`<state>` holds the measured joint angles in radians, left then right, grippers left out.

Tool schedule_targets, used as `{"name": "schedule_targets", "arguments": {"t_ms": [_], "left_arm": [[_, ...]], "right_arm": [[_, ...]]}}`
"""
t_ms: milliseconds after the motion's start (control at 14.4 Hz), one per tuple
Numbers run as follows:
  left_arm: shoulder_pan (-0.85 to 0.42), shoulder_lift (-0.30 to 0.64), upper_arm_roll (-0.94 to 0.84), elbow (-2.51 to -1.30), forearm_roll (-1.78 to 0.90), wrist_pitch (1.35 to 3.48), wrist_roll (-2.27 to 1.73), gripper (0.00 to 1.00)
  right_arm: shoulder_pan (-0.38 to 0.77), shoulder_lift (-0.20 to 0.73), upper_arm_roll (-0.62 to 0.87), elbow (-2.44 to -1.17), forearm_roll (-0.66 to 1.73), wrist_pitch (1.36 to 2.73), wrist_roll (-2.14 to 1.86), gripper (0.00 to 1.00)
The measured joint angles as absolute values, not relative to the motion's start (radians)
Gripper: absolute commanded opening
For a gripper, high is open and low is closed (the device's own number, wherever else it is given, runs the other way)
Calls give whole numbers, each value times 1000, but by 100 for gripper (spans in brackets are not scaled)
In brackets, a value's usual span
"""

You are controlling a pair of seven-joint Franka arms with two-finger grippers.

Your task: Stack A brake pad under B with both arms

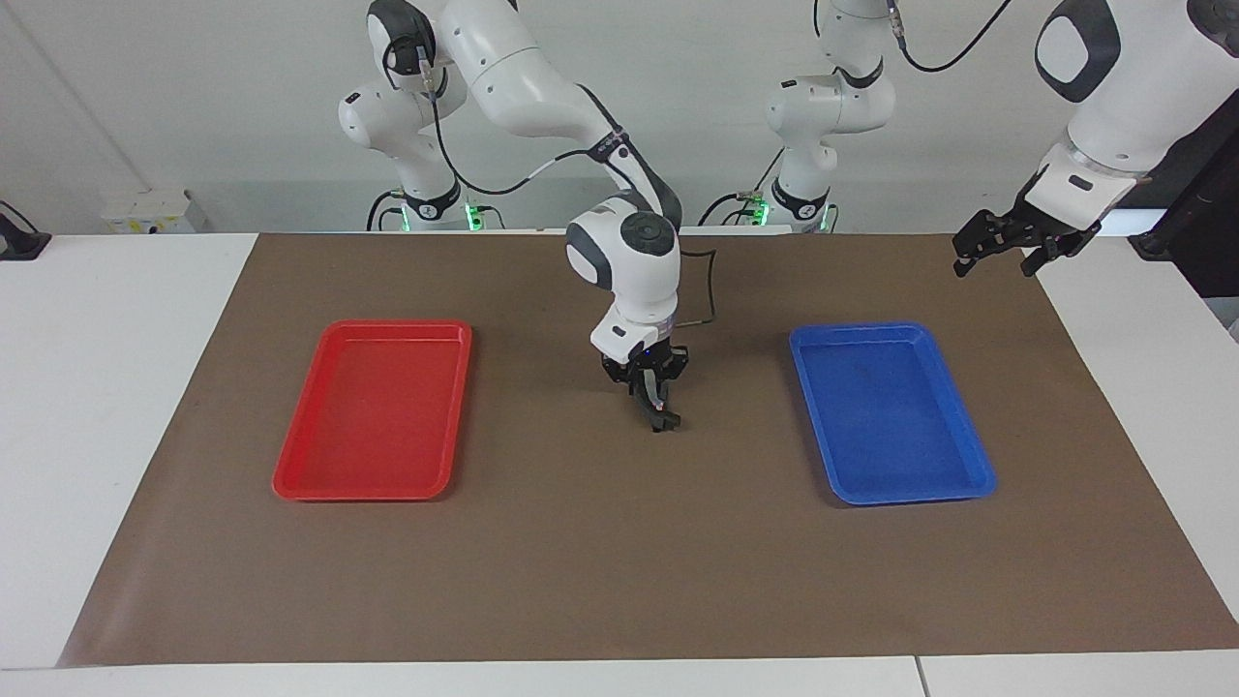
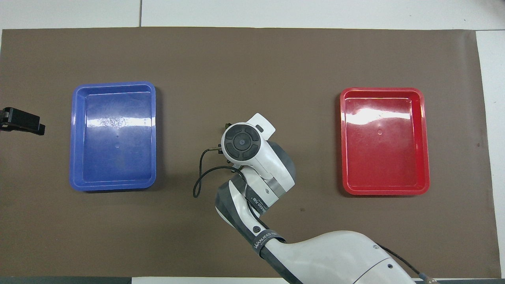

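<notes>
My right gripper (image 1: 656,402) points down over the middle of the brown mat (image 1: 619,542), between the two trays. It is shut on a dark curved piece that hangs slanting from it, which I take for B (image 1: 650,399). The piece's lower end (image 1: 664,422) is at or just above the mat. I cannot pick out the A brake pad apart from it. In the overhead view the right wrist (image 2: 240,142) hides the gripper and whatever is under it. My left gripper (image 1: 997,254) is open and empty, raised over the mat's edge at the left arm's end; its tip (image 2: 21,121) shows in the overhead view.
An empty red tray (image 1: 373,411) lies toward the right arm's end of the mat and an empty blue tray (image 1: 891,411) toward the left arm's end. A black cable (image 2: 199,173) loops from the right wrist over the mat.
</notes>
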<state>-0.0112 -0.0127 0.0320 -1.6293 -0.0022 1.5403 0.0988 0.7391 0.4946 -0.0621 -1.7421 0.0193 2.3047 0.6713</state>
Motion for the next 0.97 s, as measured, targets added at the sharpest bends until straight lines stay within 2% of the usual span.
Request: {"name": "schedule_targets", "arguments": {"t_ms": [972], "left_arm": [[-11,-13,32,-1629,-2,1540,99,99]], "right_arm": [[740,507,-66,-1734,19,2339,671,100]]}}
